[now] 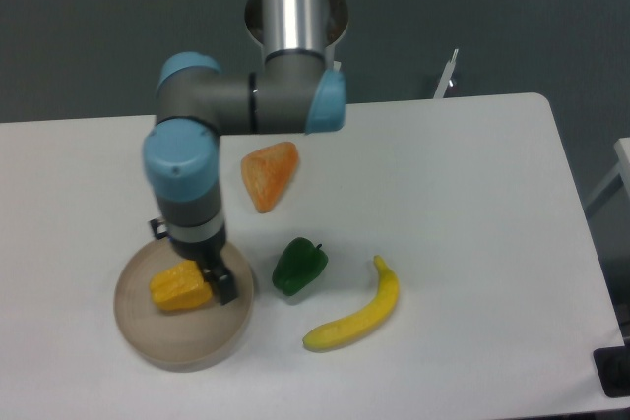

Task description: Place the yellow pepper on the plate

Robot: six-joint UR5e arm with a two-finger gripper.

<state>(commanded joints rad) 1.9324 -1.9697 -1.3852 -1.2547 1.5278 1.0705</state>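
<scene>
The yellow pepper (180,287) is a lumpy yellow-orange block over the left part of the round beige-grey plate (182,341) at the front left of the table. My gripper (200,285) reaches straight down over the plate. Its dark right finger (223,283) hangs above the pepper's right side. The other finger is at the left, by the wrist. The gripper is wide open, well above the pepper, which sits low at the plate's surface. I cannot tell whether the pepper touches the plate.
A green pepper (299,265) lies just right of the plate. A yellow banana (356,314) lies to the front right of it. An orange wedge (269,173) lies behind, near the arm's elbow (246,103). The table's right edge (581,243) is far off.
</scene>
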